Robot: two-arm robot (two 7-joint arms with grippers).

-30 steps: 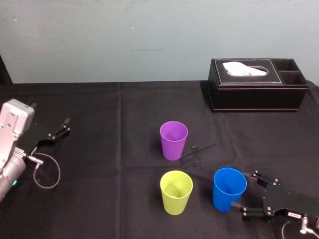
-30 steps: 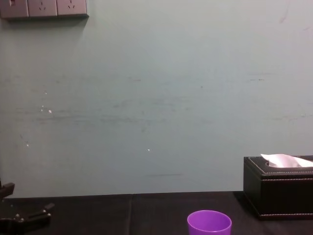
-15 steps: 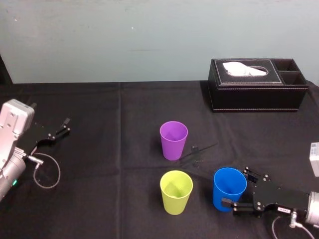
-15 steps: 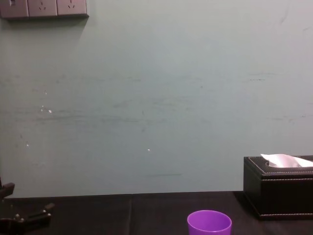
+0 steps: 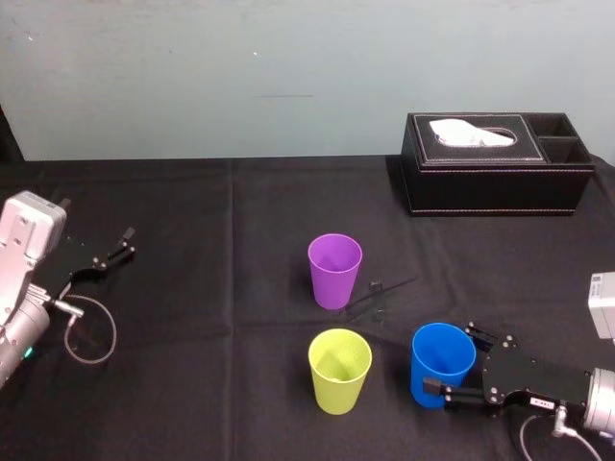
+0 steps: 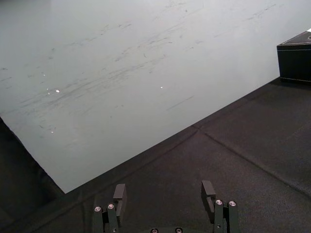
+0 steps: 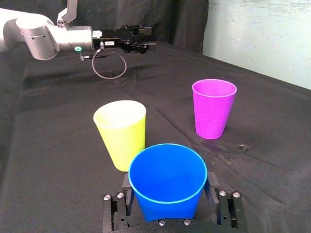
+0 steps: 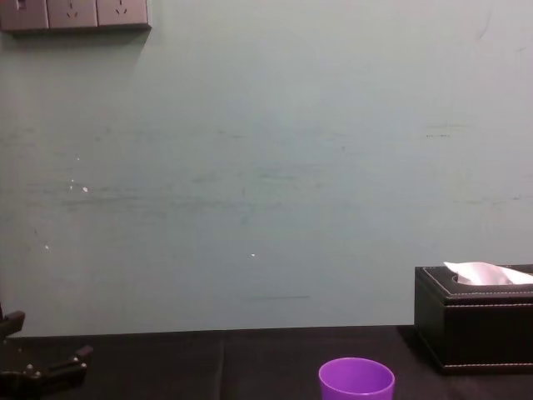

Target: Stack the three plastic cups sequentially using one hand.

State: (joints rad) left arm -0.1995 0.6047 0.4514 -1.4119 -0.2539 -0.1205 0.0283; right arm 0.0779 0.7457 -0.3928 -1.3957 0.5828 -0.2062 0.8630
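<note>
Three plastic cups stand upright on the black cloth. The purple cup (image 5: 334, 271) (image 7: 214, 108) (image 8: 356, 379) is farthest from me. Nearer stand the yellow-green cup (image 5: 339, 370) (image 7: 121, 131) and, to its right, the blue cup (image 5: 442, 365) (image 7: 167, 182). My right gripper (image 5: 452, 358) (image 7: 168, 178) reaches in from the right at table height, a finger against each side of the blue cup. The cup still rests on the cloth. My left gripper (image 5: 120, 245) (image 6: 164, 189) (image 7: 138, 39) is parked at the far left, open with nothing between its fingers.
A black tissue box (image 5: 495, 163) (image 8: 475, 321) stands at the back right near the wall. A small dark scrap (image 5: 380, 291) lies on the cloth between the purple and blue cups. A cable loop (image 5: 86, 331) hangs by the left arm.
My right gripper slid leftward around the blue cup and its fingers drew in against the cup's sides. The cups and the left arm have not moved.
</note>
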